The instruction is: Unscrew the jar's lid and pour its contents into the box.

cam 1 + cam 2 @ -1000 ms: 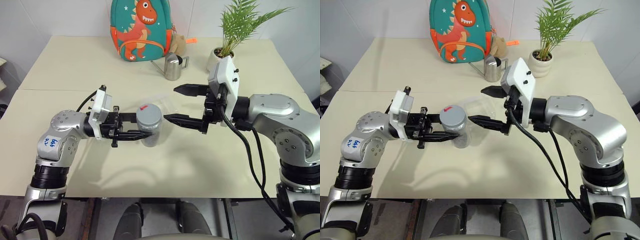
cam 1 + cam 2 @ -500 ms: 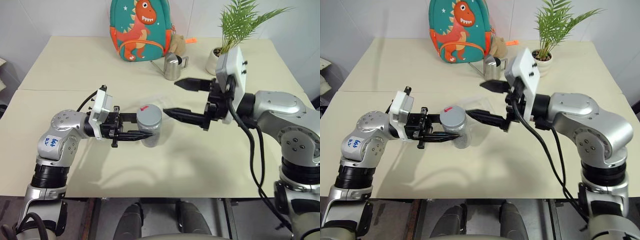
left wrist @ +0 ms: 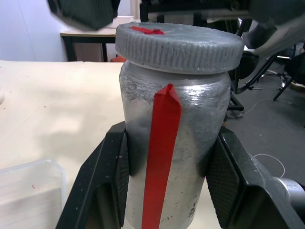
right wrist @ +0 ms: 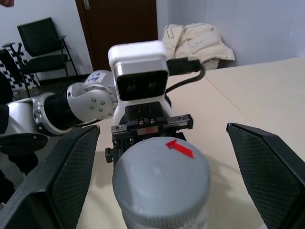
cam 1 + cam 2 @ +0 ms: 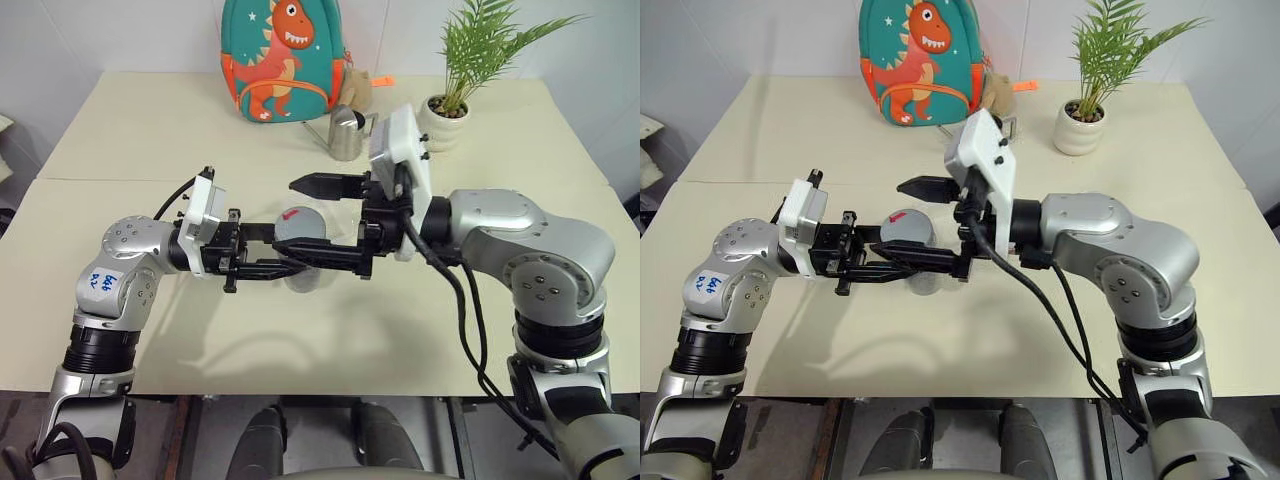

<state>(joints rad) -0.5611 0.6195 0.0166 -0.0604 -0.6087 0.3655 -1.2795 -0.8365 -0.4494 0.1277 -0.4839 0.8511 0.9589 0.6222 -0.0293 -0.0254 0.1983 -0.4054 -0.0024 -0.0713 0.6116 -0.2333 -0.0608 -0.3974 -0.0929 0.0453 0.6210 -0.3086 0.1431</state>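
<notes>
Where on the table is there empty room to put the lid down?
Bare table lies left of the backpack, and along the near edge. It's crowded mid-table: both grippers around the jar, with pitcher and plant pot behind.

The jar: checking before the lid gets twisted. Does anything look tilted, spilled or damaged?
Nothing stands out. The jar sits upright in the left gripper, lid on level; the open right gripper flanks it.

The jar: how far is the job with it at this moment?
Done: the left gripper has its jaws shut on the jar, held above the table. In hand: the right gripper has open jaws on either side of the lid, not gripping. Left: unscrewing, then pouring into the box.
</notes>
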